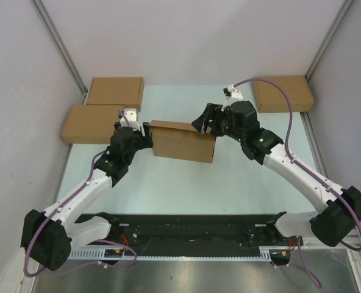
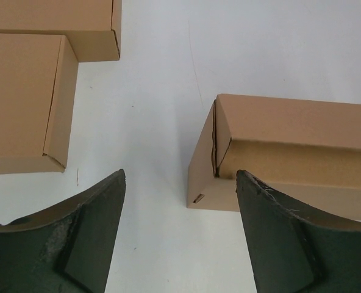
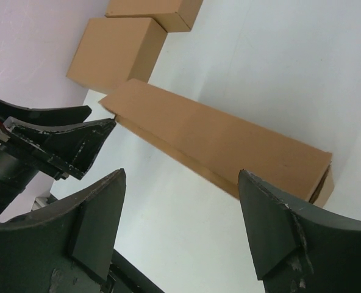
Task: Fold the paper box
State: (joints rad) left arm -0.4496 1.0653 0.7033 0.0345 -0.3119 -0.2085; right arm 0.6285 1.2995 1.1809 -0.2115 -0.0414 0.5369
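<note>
The paper box (image 1: 183, 143) stands mid-table as a brown, shallow, folded-up shape with its lid down; a thin gap shows at its left end. My left gripper (image 1: 146, 132) sits at that left end, open, with nothing between its fingers. In the left wrist view the paper box (image 2: 290, 152) lies just ahead and to the right of the left gripper (image 2: 180, 174). My right gripper (image 1: 205, 125) hovers over the box's far right top edge, open and empty. The right wrist view shows the paper box (image 3: 217, 137) beyond the right gripper (image 3: 180, 174), with the left gripper's fingers (image 3: 64, 143) at the box's far end.
Two closed brown boxes (image 1: 114, 91) (image 1: 92, 124) sit at the back left, close behind my left gripper. A third closed box (image 1: 282, 93) lies at the back right. Grey walls enclose the table on three sides. A black rail (image 1: 193, 229) runs along the near edge.
</note>
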